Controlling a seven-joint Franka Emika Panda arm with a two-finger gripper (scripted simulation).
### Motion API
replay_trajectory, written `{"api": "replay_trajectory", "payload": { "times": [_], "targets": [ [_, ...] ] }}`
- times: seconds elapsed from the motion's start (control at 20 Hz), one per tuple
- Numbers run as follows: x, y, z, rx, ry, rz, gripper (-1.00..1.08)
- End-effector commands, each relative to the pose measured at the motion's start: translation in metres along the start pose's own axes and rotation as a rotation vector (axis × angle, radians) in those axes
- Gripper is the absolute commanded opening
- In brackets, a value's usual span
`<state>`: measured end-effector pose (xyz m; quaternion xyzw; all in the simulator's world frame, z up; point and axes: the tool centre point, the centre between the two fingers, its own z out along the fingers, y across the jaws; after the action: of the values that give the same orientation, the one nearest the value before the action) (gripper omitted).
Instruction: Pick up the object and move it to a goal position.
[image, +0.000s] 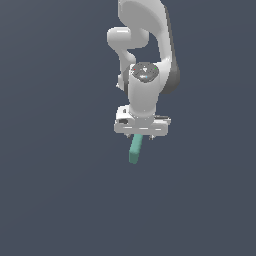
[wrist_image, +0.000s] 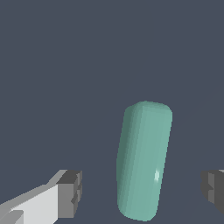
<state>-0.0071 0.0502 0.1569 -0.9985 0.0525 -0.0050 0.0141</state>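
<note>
The object is a small teal-green bar (image: 135, 149) with rounded edges. In the exterior view it pokes out from under the white gripper (image: 142, 136), whose hand hides its far end. In the wrist view the bar (wrist_image: 143, 159) lies between the two fingers, lengthwise along the gap. The gripper (wrist_image: 142, 190) is open. One dark pad (wrist_image: 71, 193) and the other pad (wrist_image: 213, 189) stand well apart from the bar on each side, and neither touches it.
The white arm (image: 145, 45) rises above the gripper in the exterior view. The background is plain dark grey-blue all around, with no other object or edge in view.
</note>
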Motion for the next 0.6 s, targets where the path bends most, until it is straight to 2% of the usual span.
{"api": "replay_trajectory", "payload": {
  "times": [0.0,0.55],
  "targets": [
    [-0.0005,0.0036,0.0033,-0.008,-0.002,0.049,1.0],
    [-0.0016,0.0121,0.0105,-0.029,-0.006,0.165,1.0]
  ]
}}
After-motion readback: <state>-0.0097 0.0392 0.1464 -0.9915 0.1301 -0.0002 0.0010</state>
